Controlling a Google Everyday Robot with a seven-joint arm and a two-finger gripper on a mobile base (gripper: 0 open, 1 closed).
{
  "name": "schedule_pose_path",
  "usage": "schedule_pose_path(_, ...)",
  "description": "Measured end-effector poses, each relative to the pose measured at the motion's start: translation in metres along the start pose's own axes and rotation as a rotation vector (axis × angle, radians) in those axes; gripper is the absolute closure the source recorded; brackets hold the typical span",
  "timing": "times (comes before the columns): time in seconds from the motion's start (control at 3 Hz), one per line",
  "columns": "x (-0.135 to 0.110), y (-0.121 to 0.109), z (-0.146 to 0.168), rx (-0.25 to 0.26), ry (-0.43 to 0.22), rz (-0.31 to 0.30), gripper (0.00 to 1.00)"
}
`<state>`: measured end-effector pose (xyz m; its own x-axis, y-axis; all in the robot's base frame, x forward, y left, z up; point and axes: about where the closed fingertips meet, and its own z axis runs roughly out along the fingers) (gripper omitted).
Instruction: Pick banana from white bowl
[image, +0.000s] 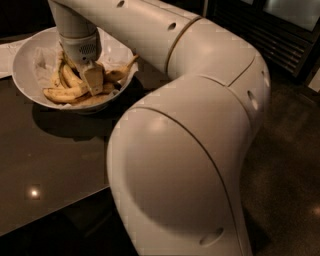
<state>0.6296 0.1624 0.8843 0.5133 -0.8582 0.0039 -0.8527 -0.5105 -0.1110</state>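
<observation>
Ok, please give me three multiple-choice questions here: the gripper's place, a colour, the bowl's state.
1. Where is the gripper? A) down in the bowl among the bananas B) on the floor C) high above the bowl
2. The bowl's colour? A) red B) white C) green
3. How does the bowl stand? A) overturned B) on its side C) upright on the table
Answers: 1 A, it sits low among the fruit; 2 B, its rim shows white; 3 C, its opening faces up.

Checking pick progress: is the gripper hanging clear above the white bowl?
No, the gripper is down inside the white bowl, among the bananas.
</observation>
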Motion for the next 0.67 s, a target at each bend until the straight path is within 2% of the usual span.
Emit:
schedule_pose_path(0.33, 0.000, 0.000, 0.000, 0.000, 0.000, 0.000, 1.00)
schedule_pose_path(0.67, -0.005, -0.003, -0.019, 0.069, -0.059, -0.008, 1.00)
